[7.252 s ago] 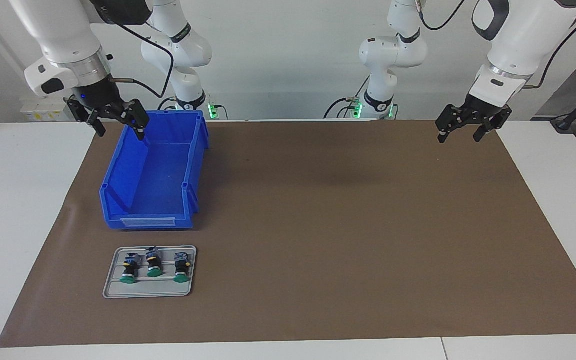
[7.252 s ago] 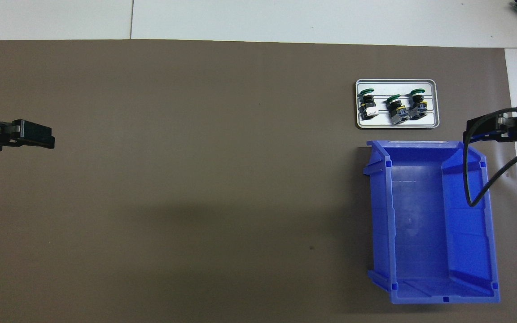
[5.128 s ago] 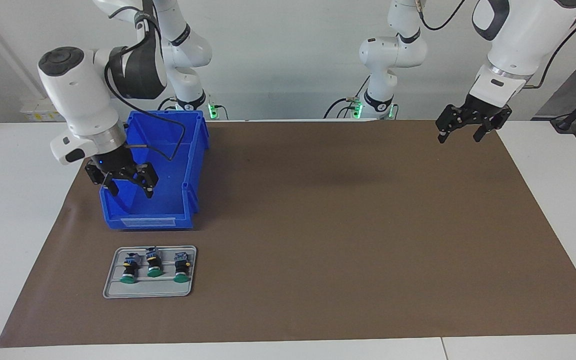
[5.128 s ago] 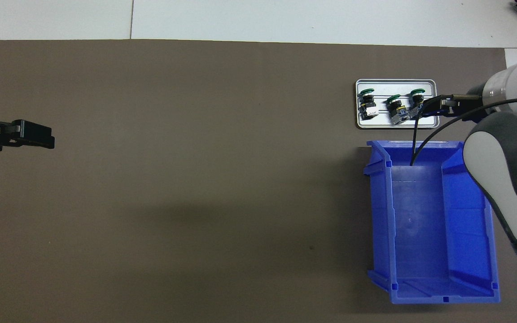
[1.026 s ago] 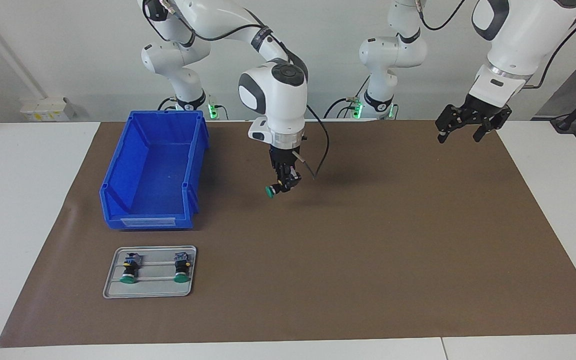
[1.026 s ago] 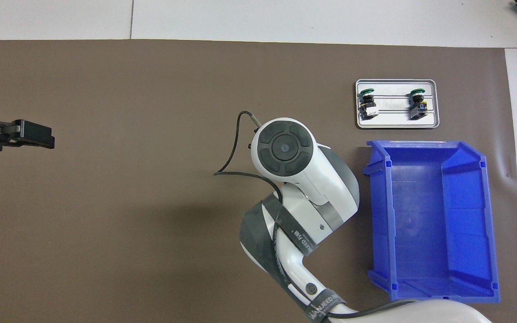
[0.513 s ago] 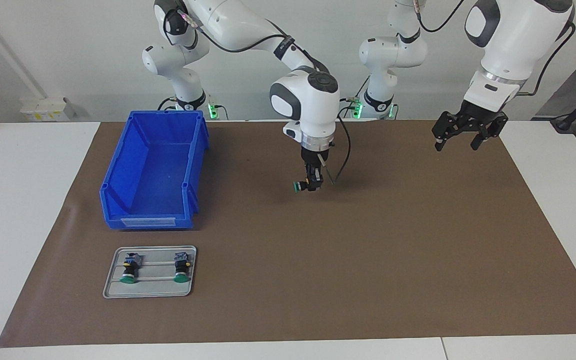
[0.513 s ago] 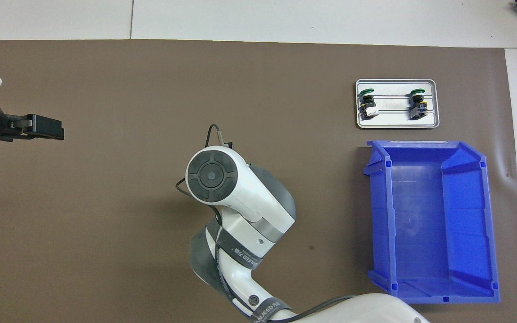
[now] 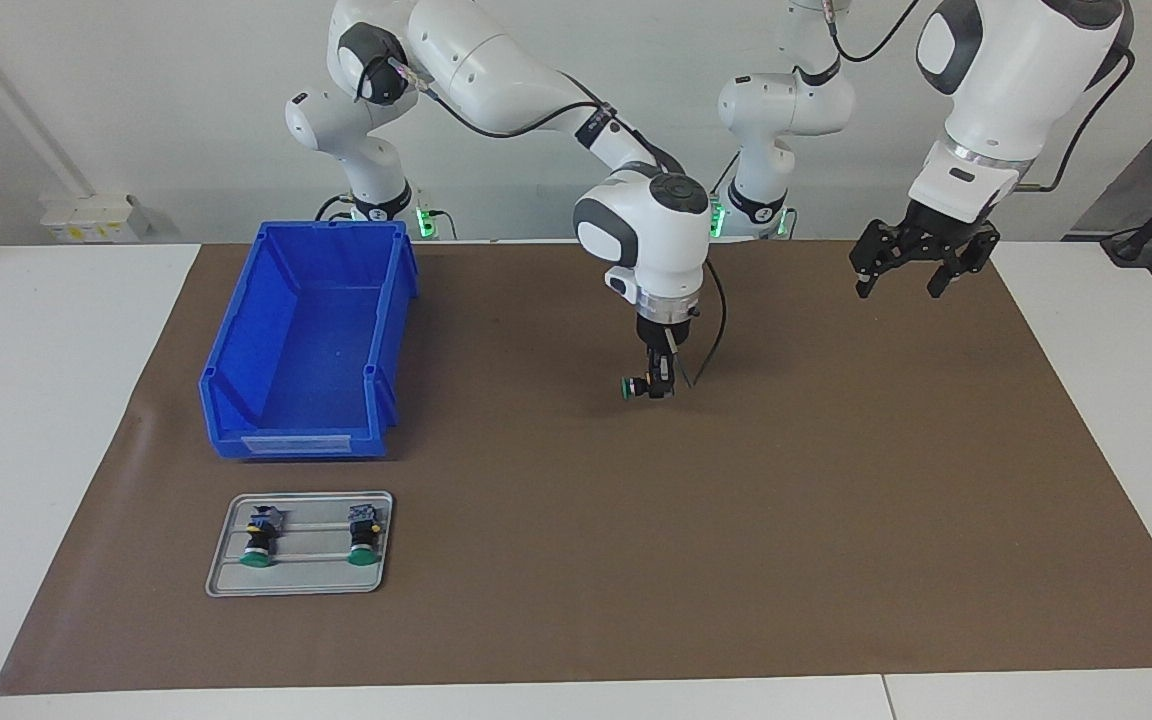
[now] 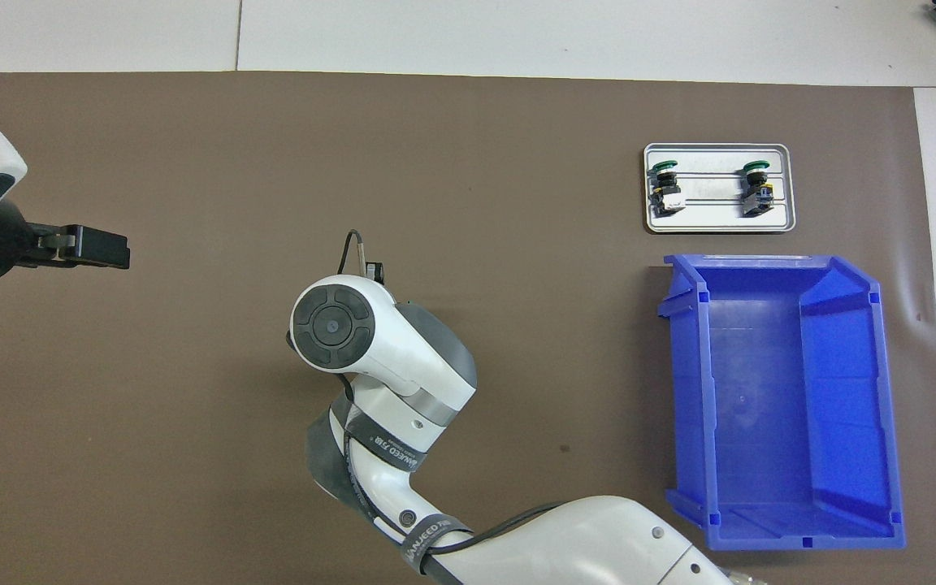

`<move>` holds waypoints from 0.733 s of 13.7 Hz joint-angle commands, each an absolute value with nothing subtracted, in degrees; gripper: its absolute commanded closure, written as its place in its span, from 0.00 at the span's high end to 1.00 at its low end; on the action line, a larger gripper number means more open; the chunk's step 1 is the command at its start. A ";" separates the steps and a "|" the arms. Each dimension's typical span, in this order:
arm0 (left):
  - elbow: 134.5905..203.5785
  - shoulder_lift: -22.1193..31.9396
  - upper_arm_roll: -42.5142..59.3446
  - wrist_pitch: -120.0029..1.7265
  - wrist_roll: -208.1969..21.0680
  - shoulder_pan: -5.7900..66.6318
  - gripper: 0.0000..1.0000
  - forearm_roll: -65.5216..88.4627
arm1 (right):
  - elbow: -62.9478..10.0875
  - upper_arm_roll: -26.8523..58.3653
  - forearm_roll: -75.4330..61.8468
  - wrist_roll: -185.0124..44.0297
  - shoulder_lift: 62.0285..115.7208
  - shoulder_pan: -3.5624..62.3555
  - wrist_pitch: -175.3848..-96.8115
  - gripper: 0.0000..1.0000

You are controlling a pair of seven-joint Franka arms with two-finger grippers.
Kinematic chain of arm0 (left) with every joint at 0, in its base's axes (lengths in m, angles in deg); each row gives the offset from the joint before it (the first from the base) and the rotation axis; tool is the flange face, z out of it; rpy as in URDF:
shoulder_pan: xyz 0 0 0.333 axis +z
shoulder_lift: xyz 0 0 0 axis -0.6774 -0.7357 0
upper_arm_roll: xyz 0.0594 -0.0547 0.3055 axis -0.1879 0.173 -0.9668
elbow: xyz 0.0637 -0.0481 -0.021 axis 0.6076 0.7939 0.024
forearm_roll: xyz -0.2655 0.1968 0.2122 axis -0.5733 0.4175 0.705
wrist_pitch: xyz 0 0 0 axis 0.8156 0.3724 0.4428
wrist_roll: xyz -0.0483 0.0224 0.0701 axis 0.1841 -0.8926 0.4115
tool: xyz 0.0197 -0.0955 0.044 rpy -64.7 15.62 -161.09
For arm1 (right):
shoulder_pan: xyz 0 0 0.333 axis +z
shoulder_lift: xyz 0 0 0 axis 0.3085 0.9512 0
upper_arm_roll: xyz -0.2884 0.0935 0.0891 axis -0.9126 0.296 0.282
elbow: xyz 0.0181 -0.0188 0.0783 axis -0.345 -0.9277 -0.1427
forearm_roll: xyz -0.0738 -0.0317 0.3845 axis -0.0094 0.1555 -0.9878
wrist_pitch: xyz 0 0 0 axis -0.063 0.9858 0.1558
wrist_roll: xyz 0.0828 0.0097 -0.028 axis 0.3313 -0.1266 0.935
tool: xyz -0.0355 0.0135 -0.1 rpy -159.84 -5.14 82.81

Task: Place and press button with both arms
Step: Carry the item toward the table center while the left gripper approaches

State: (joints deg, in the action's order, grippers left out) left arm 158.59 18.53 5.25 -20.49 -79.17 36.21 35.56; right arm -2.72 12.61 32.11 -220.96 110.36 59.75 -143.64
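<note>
My right gripper (image 9: 654,388) is shut on a button (image 9: 632,386) and holds it sideways, low over the middle of the brown mat (image 9: 786,500). The button's green cap points toward the right arm's end. In the overhead view the right arm's wrist (image 10: 334,325) hides this gripper and the button. Two more buttons (image 9: 258,540) (image 9: 364,535) lie on a grey tray (image 9: 306,578), also seen from above as buttons (image 10: 665,183) (image 10: 756,185) on the tray (image 10: 712,218). My left gripper (image 9: 898,285) (image 10: 102,246) hangs open and holds nothing, over the mat near the left arm's base.
An empty blue bin (image 9: 246,330) (image 10: 850,390) stands on the mat at the right arm's end, nearer to the robots than the tray. White tabletop (image 9: 46,400) borders the mat on all sides but the robots'.
My right arm has carried the button toward the left arm's end and lowered it over the mat's middle. The left gripper has shifted slightly toward the middle.
</note>
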 commanded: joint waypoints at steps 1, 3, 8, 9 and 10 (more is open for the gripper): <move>160.52 20.07 4.77 -21.74 -77.95 35.52 1.00 36.34 | -2.48 12.77 32.94 -221.93 110.97 59.37 -144.36 0.00; 160.35 19.72 4.77 -21.74 -78.12 34.91 1.00 36.34 | -5.28 12.86 33.11 -221.23 110.71 59.37 -144.97 0.00; 158.68 17.44 4.77 -21.48 -78.30 34.29 1.00 36.08 | -11.44 12.77 33.11 -217.62 108.43 59.37 -146.47 0.00; 157.89 16.04 4.77 -21.65 -78.30 34.38 1.00 35.99 | -11.62 12.77 33.11 -217.62 108.43 59.37 -146.29 0.00; 157.19 15.24 4.77 -22.00 -78.21 34.29 1.00 35.99 | -11.54 12.77 33.11 -217.53 108.34 59.37 -145.68 0.00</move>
State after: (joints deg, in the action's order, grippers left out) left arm 158.60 17.23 5.41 -20.90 -78.67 35.18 35.56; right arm -8.39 12.55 32.15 -218.31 110.24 59.68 -144.94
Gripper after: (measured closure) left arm 0.000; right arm 0.674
